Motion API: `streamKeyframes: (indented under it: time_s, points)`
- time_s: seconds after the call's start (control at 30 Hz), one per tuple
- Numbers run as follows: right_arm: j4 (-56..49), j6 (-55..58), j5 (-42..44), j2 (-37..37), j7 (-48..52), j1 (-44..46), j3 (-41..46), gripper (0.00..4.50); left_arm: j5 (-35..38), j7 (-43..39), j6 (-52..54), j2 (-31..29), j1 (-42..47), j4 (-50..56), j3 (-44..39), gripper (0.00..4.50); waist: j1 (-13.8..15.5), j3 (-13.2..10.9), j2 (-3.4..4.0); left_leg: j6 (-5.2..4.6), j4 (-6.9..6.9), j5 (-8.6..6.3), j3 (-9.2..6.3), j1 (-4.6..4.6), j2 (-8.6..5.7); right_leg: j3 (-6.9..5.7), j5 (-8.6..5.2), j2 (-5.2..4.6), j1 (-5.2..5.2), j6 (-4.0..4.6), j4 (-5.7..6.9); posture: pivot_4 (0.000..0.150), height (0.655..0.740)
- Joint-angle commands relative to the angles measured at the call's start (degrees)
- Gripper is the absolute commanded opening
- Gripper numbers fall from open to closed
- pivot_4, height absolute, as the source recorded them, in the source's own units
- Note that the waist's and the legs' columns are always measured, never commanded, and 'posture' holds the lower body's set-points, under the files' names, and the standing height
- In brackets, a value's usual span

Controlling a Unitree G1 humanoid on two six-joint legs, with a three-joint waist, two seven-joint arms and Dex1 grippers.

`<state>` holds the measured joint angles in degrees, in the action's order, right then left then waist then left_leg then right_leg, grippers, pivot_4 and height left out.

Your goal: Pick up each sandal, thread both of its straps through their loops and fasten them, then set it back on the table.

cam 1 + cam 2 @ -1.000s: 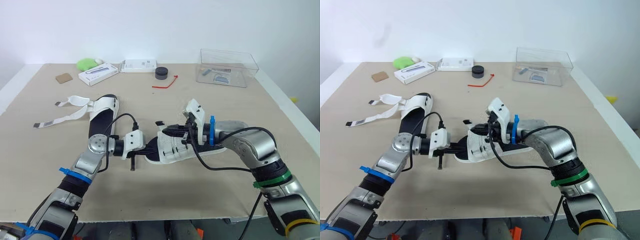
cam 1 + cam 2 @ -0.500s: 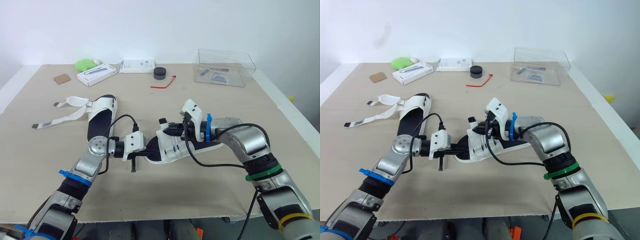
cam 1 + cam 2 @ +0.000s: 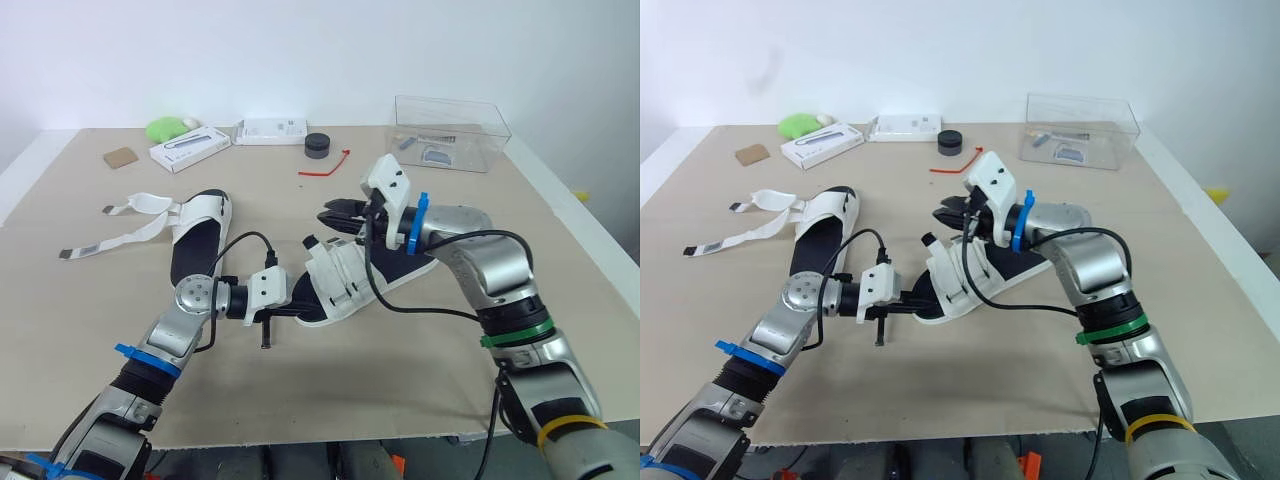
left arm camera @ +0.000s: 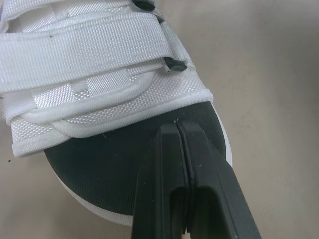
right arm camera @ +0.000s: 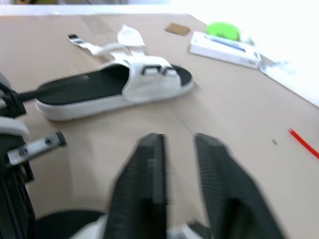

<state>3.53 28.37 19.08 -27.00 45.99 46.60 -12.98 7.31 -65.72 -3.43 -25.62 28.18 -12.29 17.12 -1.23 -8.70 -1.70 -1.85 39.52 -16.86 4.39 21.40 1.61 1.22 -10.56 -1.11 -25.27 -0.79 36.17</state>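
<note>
A white sandal (image 3: 345, 280) with a black insole lies mid-table, its two straps (image 4: 89, 45) flat across the upper. My left gripper (image 3: 300, 310) is shut. In the left wrist view its fingertips (image 4: 169, 132), pressed together, rest on the insole at the toe end. My right gripper (image 3: 335, 213) hovers above the sandal's straps, open with nothing between its fingers (image 5: 144, 164). A second white sandal (image 3: 200, 235) lies to the left, its loose straps (image 3: 130, 225) trailing out over the table.
Along the far edge sit a clear plastic box (image 3: 450, 135), two white boxes (image 3: 188, 150) (image 3: 275, 130), a black round item (image 3: 319, 146), a red tie (image 3: 325, 165), a green item (image 3: 165, 128) and a cardboard piece (image 3: 122, 157).
My right gripper has lifted off the near sandal's straps, moving up and farther back. The left gripper has stayed at the toe.
</note>
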Motion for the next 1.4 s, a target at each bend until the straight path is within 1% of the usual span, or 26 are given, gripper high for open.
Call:
streamKeyframes:
  time_s: [0.03,0.23,0.37,0.53,0.7,0.83,0.93,1.0,1.03,1.07,1.1,1.13,1.27,1.3,1.4]
  points:
    - [-1.0,-1.9,-1.6,0.0,1.7,1.4,0.3,0.06,-2.1,-0.3,1.3,-1.1,-1.1,-2.8,1.1,0.0,0.0,0.0,0.0,0.0,0.0,0.0,0.01,0.0,0.0,0.0,0.0,-0.01,0.0,0.0,0.0,0.15,0.74]
    - [1.2,-3.9,-5.8,0.1,6.1,1.3,-3.4,0.06,-2.2,-0.1,1.3,-1.0,-1.4,-2.5,1.2,0.0,0.0,0.0,0.0,0.0,0.01,0.0,0.05,-0.05,-0.02,-0.01,0.0,-0.04,0.01,-0.03,0.0,0.15,0.74]
    - [6.1,-6.2,-10.3,-0.3,7.8,2.0,-6.3,0.06,-2.2,0.1,1.4,-1.0,-1.6,-2.4,1.2,0.0,0.0,0.0,0.0,0.0,0.01,0.0,0.06,-0.04,-0.02,-0.01,0.01,-0.05,0.01,-0.01,0.01,0.15,0.74]
    - [11.5,-8.0,-13.8,0.8,8.7,4.5,-7.3,0.06,-2.2,0.3,1.6,-0.9,-1.8,-2.2,1.2,0.0,0.0,0.0,0.0,0.0,0.01,0.0,0.09,-0.05,-0.02,-0.01,0.01,-0.06,0.01,0.0,0.0,0.15,0.74]
    - [14.8,-9.4,-17.5,1.2,10.6,5.4,-9.4,0.06,-2.2,0.5,1.7,-0.7,-1.8,-2.1,1.3,0.0,0.0,0.0,0.01,0.01,0.01,0.01,0.08,-0.09,-0.01,-0.02,0.03,-0.05,0.03,0.03,0.01,0.15,0.74]
    - [14.2,-10.6,-18.2,1.1,12.4,5.4,-9.4,0.06,-2.1,0.6,1.7,-0.8,-1.9,-2.0,1.2,0.0,0.0,0.0,0.01,0.01,0.01,0.01,0.08,-0.09,-0.01,-0.02,0.02,-0.06,0.03,0.03,0.01,0.15,0.74]
    - [16.6,-12.5,-17.8,0.4,12.5,8.0,-6.5,0.06,-2.1,0.5,1.8,-0.8,-1.9,-1.8,1.3,0.0,0.0,0.0,0.01,0.01,0.01,0.01,0.08,-0.09,-0.01,-0.02,0.02,-0.05,0.03,0.03,0.01,0.15,0.74]
    - [20.2,-14.0,-16.5,-0.8,13.4,10.6,-3.7,0.64,-2.0,0.5,1.9,-0.9,-2.0,-1.6,1.2,0.0,0.0,0.0,0.01,0.01,0.01,0.01,0.09,-0.09,-0.01,-0.02,0.04,-0.06,0.02,0.03,0.02,0.15,0.74]
    - [22.9,-15.3,-15.6,-2.2,15.1,12.1,-2.3,0.85,-1.9,0.4,1.9,-1.0,-1.9,-1.5,1.1,0.0,0.0,0.0,0.03,0.02,0.01,0.01,0.1,-0.09,-0.01,-0.02,0.04,-0.06,0.02,0.03,0.01,0.15,0.74]
    - [25.9,-17.2,-15.0,-3.6,16.7,13.3,-1.1,1.31,-1.9,0.3,1.9,-1.1,-1.8,-1.5,1.0,0.0,0.0,0.0,0.03,0.02,0.01,0.01,0.1,-0.08,-0.02,-0.02,0.04,-0.07,0.01,0.03,0.01,0.15,0.74]
    - [29.1,-19.5,-14.9,-4.9,17.9,14.4,-0.2,1.88,-1.8,0.3,1.9,-1.2,-1.7,-1.6,0.9,0.0,0.0,0.0,0.03,0.02,0.0,0.01,0.1,-0.07,-0.03,-0.02,0.04,-0.08,0.01,0.04,0.0,0.15,0.74]
    - [32.3,-22.1,-15.1,-6.6,19.6,15.0,0.2,2.22,-1.7,0.2,1.8,-1.4,-1.5,-1.7,0.9,0.0,0.0,0.0,0.03,0.02,-0.02,0.01,0.1,-0.06,-0.03,-0.03,0.03,-0.08,0.01,0.04,-0.03,0.15,0.74]
    - [43.7,-31.6,-16.5,-9.6,25.4,16.3,0.8,4.27,-1.3,-0.4,1.5,-1.6,-0.8,-1.9,0.4,0.0,-0.1,0.0,0.03,-0.08,-0.15,-0.07,0.12,-0.1,-0.05,-0.02,-0.11,-0.1,0.03,0.09,-0.08,0.15,0.74]
    - [46.6,-34.6,-17.2,-9.5,25.8,16.4,0.8,4.4,-1.1,-0.6,1.4,-1.6,-0.6,-2.0,0.3,0.0,-0.2,0.0,0.04,-0.1,-0.19,-0.08,0.16,-0.14,-0.03,0.01,-0.12,-0.08,0.02,0.11,-0.07,0.15,0.74]
    - [52.2,-42.4,-19.3,-7.0,25.2,16.2,-0.1,4.4,-1.1,-1.0,0.8,-1.4,-0.1,-2.4,0.3,0.0,-0.4,-0.1,0.12,-0.09,-0.19,-0.06,0.2,-0.18,-0.02,0.07,-0.1,-0.06,0.01,0.14,-0.02,0.15,0.74]
